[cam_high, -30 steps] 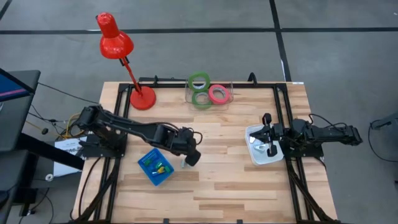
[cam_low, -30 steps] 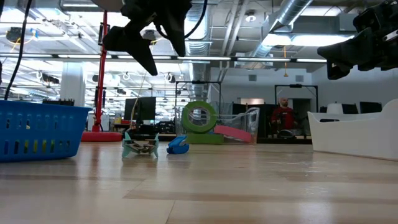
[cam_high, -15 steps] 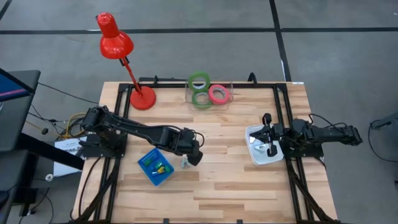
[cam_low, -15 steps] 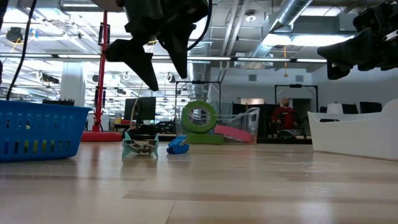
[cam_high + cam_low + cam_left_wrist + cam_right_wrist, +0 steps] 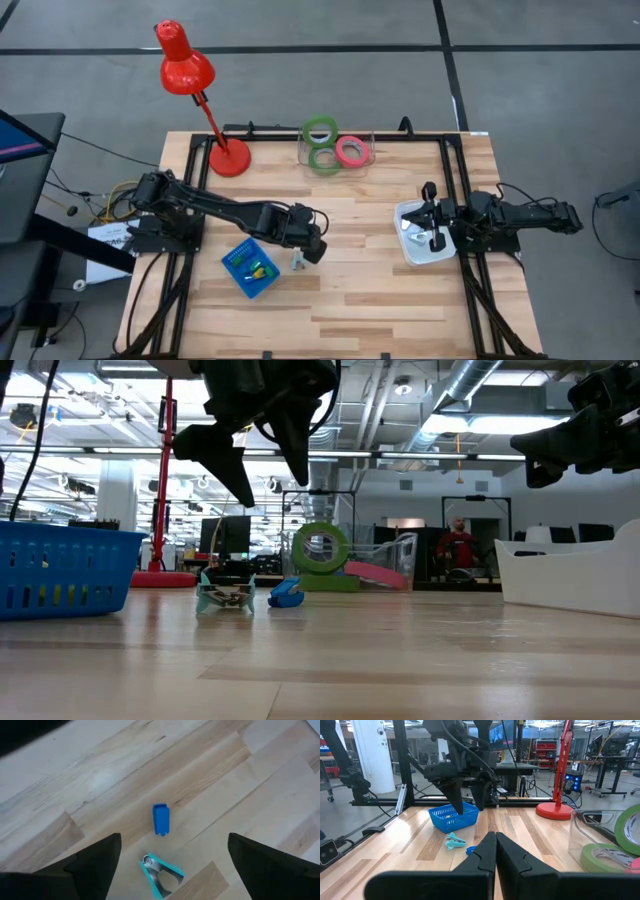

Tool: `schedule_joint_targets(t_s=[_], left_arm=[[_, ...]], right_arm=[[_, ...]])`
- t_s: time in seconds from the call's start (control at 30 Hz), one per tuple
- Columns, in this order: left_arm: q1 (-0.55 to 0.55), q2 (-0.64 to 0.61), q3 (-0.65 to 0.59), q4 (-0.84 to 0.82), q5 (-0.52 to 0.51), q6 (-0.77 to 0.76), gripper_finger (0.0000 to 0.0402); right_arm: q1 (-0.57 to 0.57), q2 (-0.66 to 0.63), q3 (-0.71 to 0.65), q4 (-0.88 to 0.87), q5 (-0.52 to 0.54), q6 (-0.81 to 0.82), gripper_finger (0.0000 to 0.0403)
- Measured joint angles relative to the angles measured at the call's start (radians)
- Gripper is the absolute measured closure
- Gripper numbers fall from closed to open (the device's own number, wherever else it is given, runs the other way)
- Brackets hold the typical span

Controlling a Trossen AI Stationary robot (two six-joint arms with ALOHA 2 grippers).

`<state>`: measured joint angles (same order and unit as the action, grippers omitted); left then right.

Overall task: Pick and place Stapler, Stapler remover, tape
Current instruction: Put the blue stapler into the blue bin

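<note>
A small blue stapler (image 5: 160, 819) and a teal staple remover (image 5: 161, 872) lie side by side on the wooden table, right of a blue basket (image 5: 250, 268). My left gripper (image 5: 174, 840) hangs open above them, touching neither; in the low view (image 5: 272, 485) it is well above the remover (image 5: 225, 593) and stapler (image 5: 286, 594). Two green tape rings (image 5: 320, 130) (image 5: 323, 158) and a pink-red one (image 5: 351, 151) sit in a clear container at the far edge. My right gripper (image 5: 495, 850) is shut and empty over a white tray (image 5: 412, 248).
A red desk lamp stands with its base (image 5: 229, 158) at the far left. The blue basket (image 5: 60, 570) holds small coloured pieces. Bare wood lies between the basket and the white tray (image 5: 570, 575). A person (image 5: 455, 548) shows in the room behind.
My left gripper has come down a little over the stapler and staple remover and has shifted slightly toward the table's right edge. The stapler, remover and tape have stayed put.
</note>
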<state>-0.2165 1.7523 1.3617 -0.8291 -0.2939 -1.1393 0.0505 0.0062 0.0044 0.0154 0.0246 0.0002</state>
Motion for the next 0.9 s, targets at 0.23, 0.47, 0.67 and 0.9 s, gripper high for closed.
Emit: schedule_joint_targets(t_s=[0.23, 0.47, 0.67, 0.9], left_arm=[[0.000, 0.000, 0.000, 0.003, -0.013, 0.000, 0.0055], [0.000, 0.009, 0.000, 0.028, -0.026, -0.003, 0.0061], [-0.002, 0.047, 0.000, 0.069, -0.034, -0.004, 0.0060], [-0.002, 0.090, 0.000, 0.107, -0.036, -0.004, 0.0060]], right_arm=[[0.000, 0.000, 0.000, 0.000, 0.000, 0.000, 0.0403], [0.000, 0.000, 0.000, 0.000, 0.000, 0.000, 0.0403], [0.000, 0.000, 0.000, 0.000, 0.000, 0.000, 0.0403], [0.000, 0.000, 0.000, 0.000, 0.000, 0.000, 0.0403]])
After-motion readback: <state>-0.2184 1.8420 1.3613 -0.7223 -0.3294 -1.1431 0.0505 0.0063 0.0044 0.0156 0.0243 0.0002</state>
